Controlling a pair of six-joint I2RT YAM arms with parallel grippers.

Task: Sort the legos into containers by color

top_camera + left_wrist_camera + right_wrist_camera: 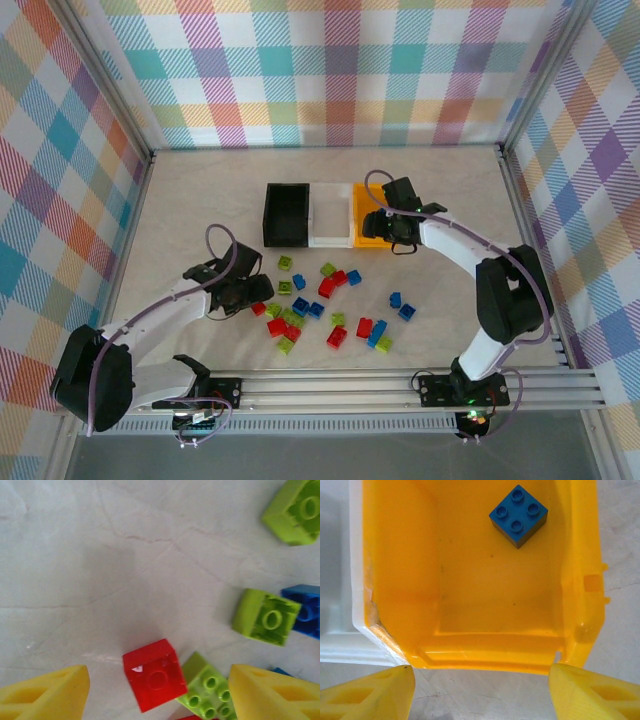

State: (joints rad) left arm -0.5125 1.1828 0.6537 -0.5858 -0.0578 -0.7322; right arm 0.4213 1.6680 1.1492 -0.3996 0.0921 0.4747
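My left jaws stand wide and hold nothing, low over the bench (180, 220) at the left edge of the scattered legos (320, 300). From my left wrist I see a red brick (155, 674) lying flat on the bench between my two yellow fingertips (45, 695), touched by neither. A lime green brick (207, 690) sits right against its right side. Farther out lie another lime green brick (265, 617) with a blue brick (306, 611) touching it, and a third lime brick (295, 510) near the corner. The three containers stand in a row at mid-bench, walls touching: the black bin (286, 214), the white bin (330, 215) and the orange-yellow bin (360, 235). My right jaws hang over the near end of the orange-yellow bin, spread wide and empty. One blue brick (518, 515) rests studs up on that bin's floor, toward its far right corner.
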